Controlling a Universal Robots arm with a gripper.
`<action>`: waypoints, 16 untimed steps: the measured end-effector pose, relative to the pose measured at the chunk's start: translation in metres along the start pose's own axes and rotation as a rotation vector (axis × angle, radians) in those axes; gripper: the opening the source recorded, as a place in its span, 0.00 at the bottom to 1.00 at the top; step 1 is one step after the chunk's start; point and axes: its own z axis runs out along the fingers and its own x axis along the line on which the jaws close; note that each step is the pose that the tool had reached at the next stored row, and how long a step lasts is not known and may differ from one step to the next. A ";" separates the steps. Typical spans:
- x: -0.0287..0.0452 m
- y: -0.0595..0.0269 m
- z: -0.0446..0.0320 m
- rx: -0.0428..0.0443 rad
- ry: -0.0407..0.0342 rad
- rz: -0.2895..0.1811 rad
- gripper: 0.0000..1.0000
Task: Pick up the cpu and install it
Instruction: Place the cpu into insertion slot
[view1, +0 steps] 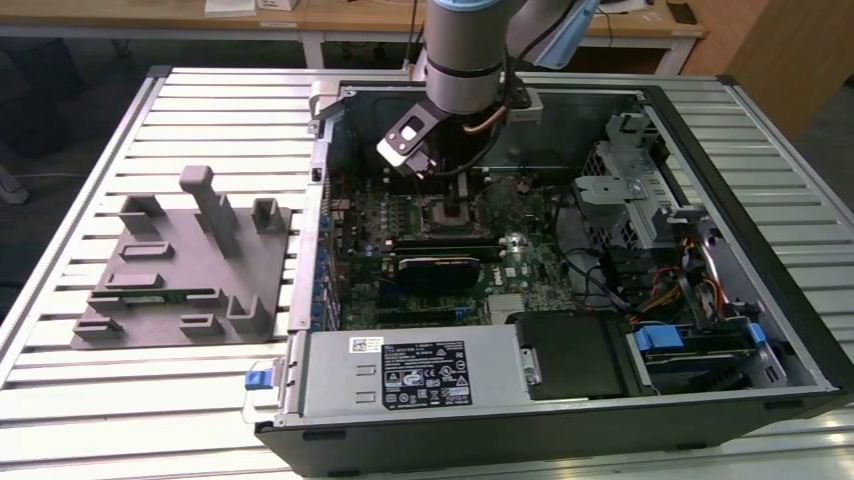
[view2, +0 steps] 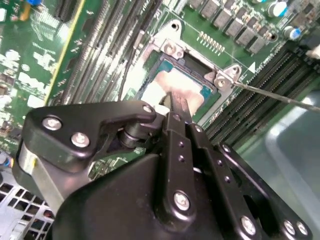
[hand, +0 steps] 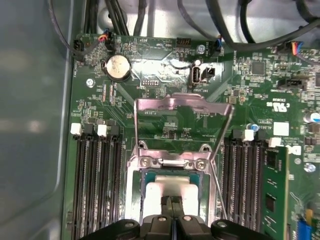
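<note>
The cpu (hand: 159, 190), a silvery-white square chip, lies flat in the motherboard socket (hand: 134, 176); in the second wrist view the cpu (view2: 192, 92) sits inside the socket's metal frame (view2: 170, 48). My gripper (hand: 173, 201) stands straight over it, its two thin black fingers (view2: 176, 104) pressed together with the tips at the chip's top face. Nothing shows between them. The socket's load plate (hand: 182, 102) is swung up and open. In the exterior view my gripper (view1: 450, 192) reaches down into the open computer case (view1: 747, 250).
A grey tray (view1: 187, 265) with upright holders lies on the slatted table at the exterior view's left, a thin green memory stick (view1: 154, 295) on it. Memory slots (hand: 97, 185) flank the socket. Cables, a drive cage (view1: 641, 200) and the power supply (view1: 414, 375) crowd the case.
</note>
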 end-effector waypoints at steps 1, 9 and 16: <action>0.0000 0.0001 -0.0019 -0.0001 0.0001 0.000 0.11; -0.0004 0.0007 -0.0231 0.0001 -0.0002 0.000 0.11; -0.0007 0.0013 -0.0406 0.0000 -0.0001 0.000 0.11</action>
